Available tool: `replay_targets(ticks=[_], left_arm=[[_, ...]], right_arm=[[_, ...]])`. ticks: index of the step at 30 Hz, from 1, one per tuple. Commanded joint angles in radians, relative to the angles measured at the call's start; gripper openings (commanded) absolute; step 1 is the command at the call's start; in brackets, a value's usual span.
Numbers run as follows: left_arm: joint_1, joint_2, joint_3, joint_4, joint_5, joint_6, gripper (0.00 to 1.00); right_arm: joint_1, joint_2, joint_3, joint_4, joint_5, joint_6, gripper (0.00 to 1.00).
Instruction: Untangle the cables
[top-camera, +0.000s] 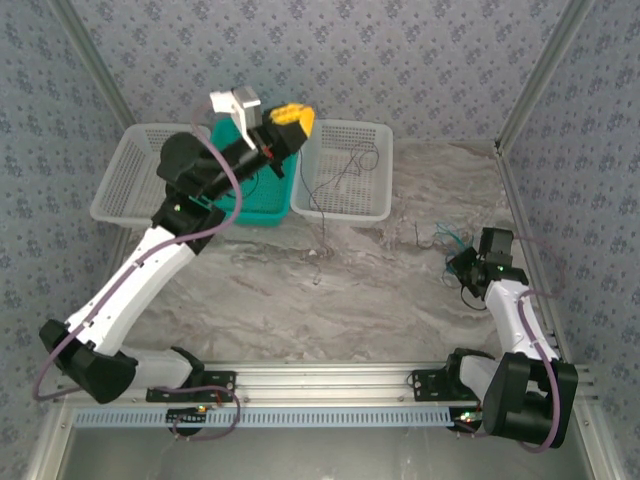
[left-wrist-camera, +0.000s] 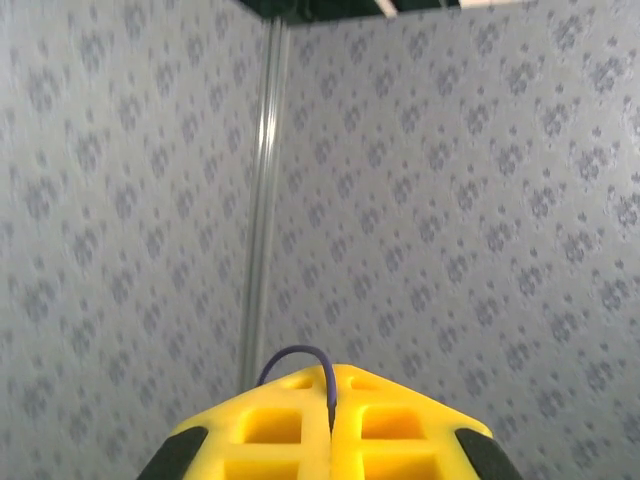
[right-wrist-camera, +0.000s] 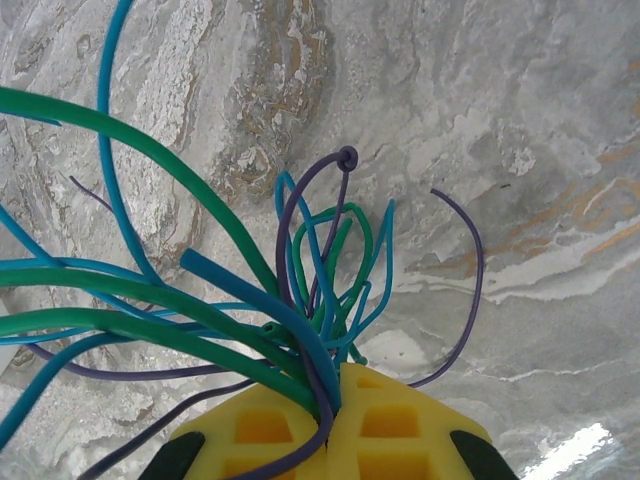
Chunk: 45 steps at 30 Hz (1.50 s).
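My left gripper (top-camera: 292, 120) is raised above the teal basket (top-camera: 243, 203) and the right white basket (top-camera: 372, 205). Its yellow jaws (left-wrist-camera: 332, 400) are shut on one thin purple cable (left-wrist-camera: 298, 352) that loops out of the tips. A thin dark cable (top-camera: 318, 232) trails from that basket's front down onto the table. My right gripper (top-camera: 458, 266) sits low at the table's right side. It (right-wrist-camera: 335, 405) is shut on a bundle of tangled cables (right-wrist-camera: 300, 300), blue, green and purple, fanning out over the marble top. More strands (top-camera: 443, 240) lie just beyond it.
A second white basket (top-camera: 128, 172) stands at the back left beside the teal one. Thin wire squiggles (top-camera: 350, 162) lie inside the right white basket. Patterned walls and metal posts (top-camera: 530, 80) close in the back and sides.
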<state>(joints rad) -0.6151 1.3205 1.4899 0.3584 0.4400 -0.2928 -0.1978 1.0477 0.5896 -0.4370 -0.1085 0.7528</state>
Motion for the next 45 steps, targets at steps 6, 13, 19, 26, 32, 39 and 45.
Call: replay_targets(ticks=[6, 13, 19, 26, 32, 39, 45], left_arm=[[0.027, 0.267, 0.363, -0.093, -0.05, 0.118, 0.0], [0.087, 0.539, 0.711, -0.087, -0.049, 0.098, 0.0], [0.121, 0.811, 1.161, -0.224, -0.012, 0.058, 0.0], [0.136, 1.118, 1.62, -0.399, -0.02, 0.008, 0.0], [0.113, 1.189, 1.61, -0.651, -0.058, 0.089, 0.0], [0.081, 1.219, 1.482, -1.029, -0.29, 0.103, 0.12], [0.092, 1.214, 1.353, -1.142, -0.294, 0.058, 0.64]], right_arm=[[-0.004, -0.029, 0.011, -0.005, -0.053, 0.018, 0.0], [-0.003, -0.074, -0.003, -0.015, -0.068, 0.022, 0.0], [-0.005, -0.11, -0.014, -0.034, -0.059, 0.008, 0.0], [-0.009, -0.112, -0.013, -0.035, -0.066, 0.002, 0.0], [-0.01, -0.11, -0.016, -0.033, -0.069, -0.001, 0.0], [-0.009, -0.107, -0.03, -0.014, -0.075, 0.014, 0.0], [-0.009, -0.094, -0.021, -0.01, -0.079, 0.017, 0.0]])
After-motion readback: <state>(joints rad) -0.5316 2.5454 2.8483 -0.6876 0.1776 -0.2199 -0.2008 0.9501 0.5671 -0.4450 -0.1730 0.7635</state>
